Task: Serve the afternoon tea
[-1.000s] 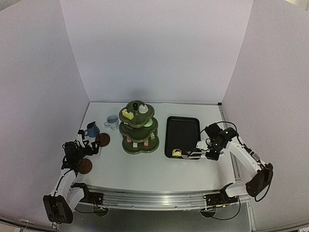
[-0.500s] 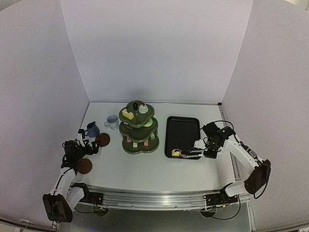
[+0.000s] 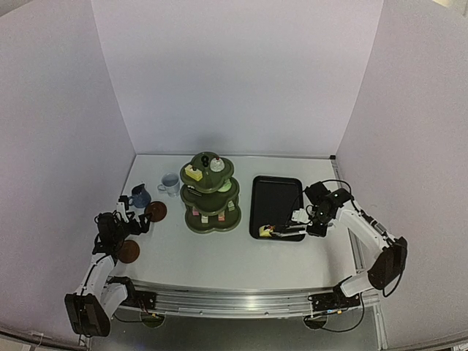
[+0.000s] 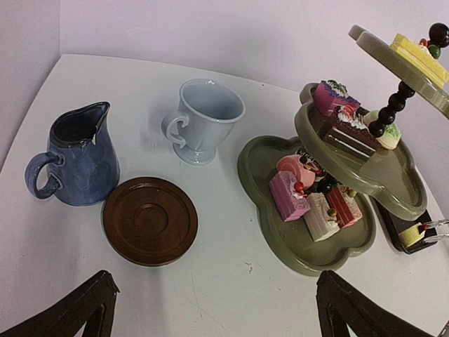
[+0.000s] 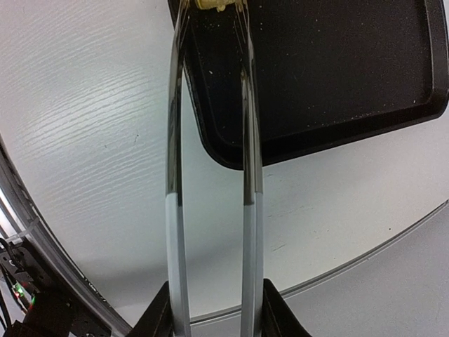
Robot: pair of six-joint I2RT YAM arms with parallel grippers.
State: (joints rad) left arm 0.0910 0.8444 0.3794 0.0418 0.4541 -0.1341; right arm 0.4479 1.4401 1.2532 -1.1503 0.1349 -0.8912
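Clock centred on the stand [image 3: 210,194]: 3 o'clock, narrow lane of bare table [image 3: 219,252] before the black tray [image 3: 278,191]; 4 o'clock, metal tongs [image 3: 289,232] across the tray's near corner; 9–10 o'clock, blue jug [image 3: 139,196], pale mug [image 3: 170,183] and a saucer [image 3: 155,211] clustered; 6 o'clock, open table to the near edge; 12 o'clock, back wall [image 3: 234,88].

Table [image 3: 219,252]: stand [image 3: 210,196], jug, mug, saucers [image 4: 149,220], tray [image 3: 276,197]

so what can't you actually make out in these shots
- Yellow cake, right wrist view: cut off by the top edge, so the tongs' hold on it is unclear. In the top view it is too small to tell.
- Near saucer, top view: partly covered by the left arm.
- Stand, left wrist view: the bottom tier's back cakes are hidden under the middle tier.
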